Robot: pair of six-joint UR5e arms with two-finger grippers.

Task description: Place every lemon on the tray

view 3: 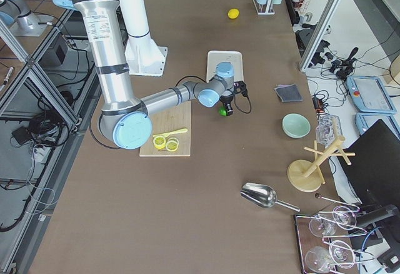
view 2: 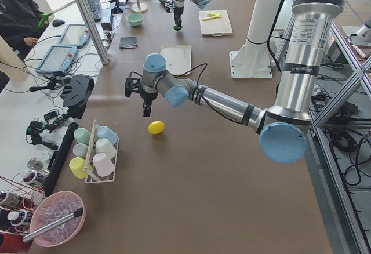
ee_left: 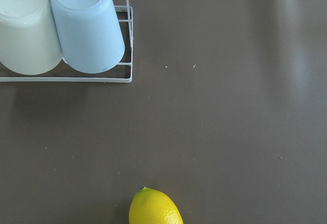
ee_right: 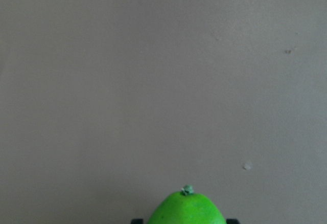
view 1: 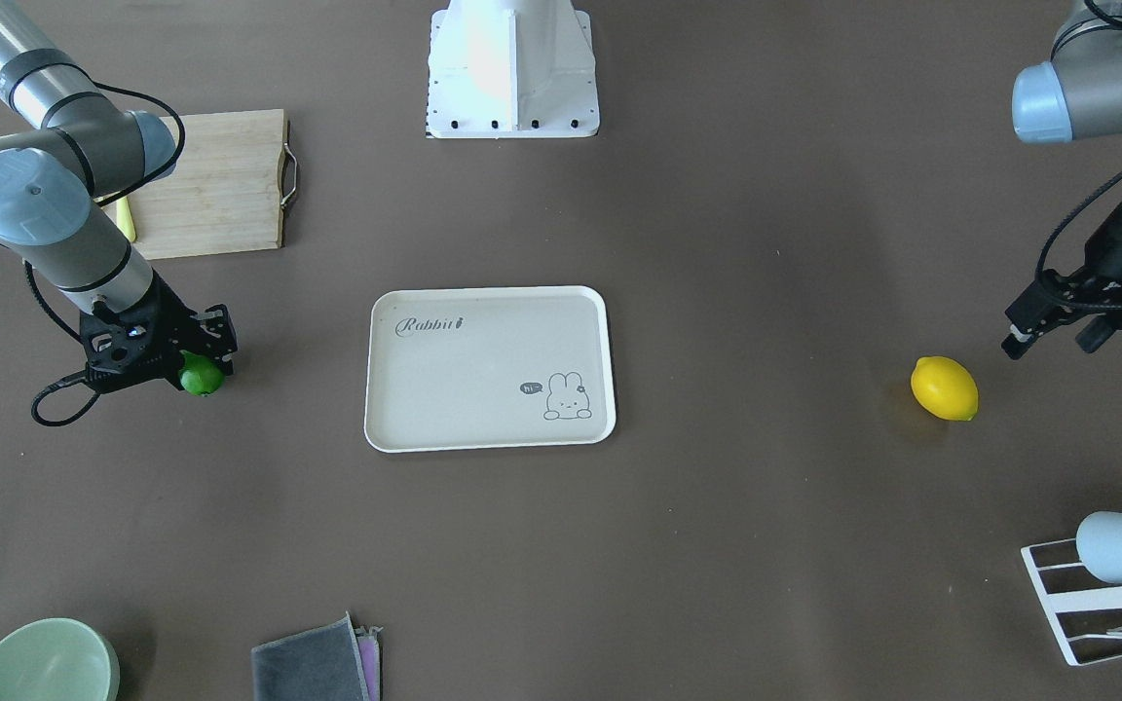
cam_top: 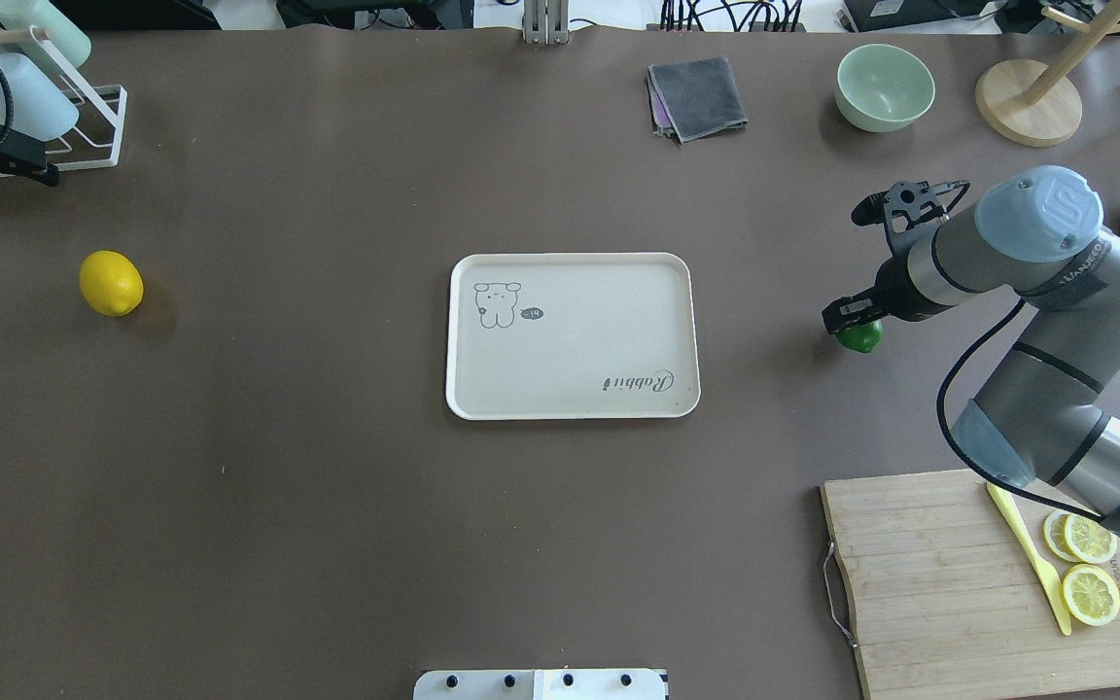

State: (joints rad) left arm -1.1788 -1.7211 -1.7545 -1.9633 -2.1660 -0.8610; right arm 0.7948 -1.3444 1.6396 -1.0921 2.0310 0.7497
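Note:
The green lemon [view 1: 203, 378] lies on the table at the tray's side, nearer my right arm. My right gripper [view 1: 193, 370] stands down over it. In the right wrist view its fingertips hug both sides of the green lemon [ee_right: 187, 209], so it looks shut on it. The yellow lemon [view 1: 944, 387] lies alone on the table on the other side of the tray [view 1: 483, 380]. My left gripper [view 1: 1056, 339] hangs open and empty just beyond the yellow lemon [ee_left: 155, 207]. The cream tray [cam_top: 570, 331] with "Rabbit" lettering has nothing on it.
A wooden cutting board [cam_top: 949, 574] with lemon slices [cam_top: 1090, 564] and a yellow knife [cam_top: 1032, 556] lies near my right arm. A white rack of cups [cam_top: 84, 126] stands by the left gripper. A green bowl [cam_top: 884, 86], a grey cloth [cam_top: 698, 95] and a wooden stand [cam_top: 1027, 102] line the far edge.

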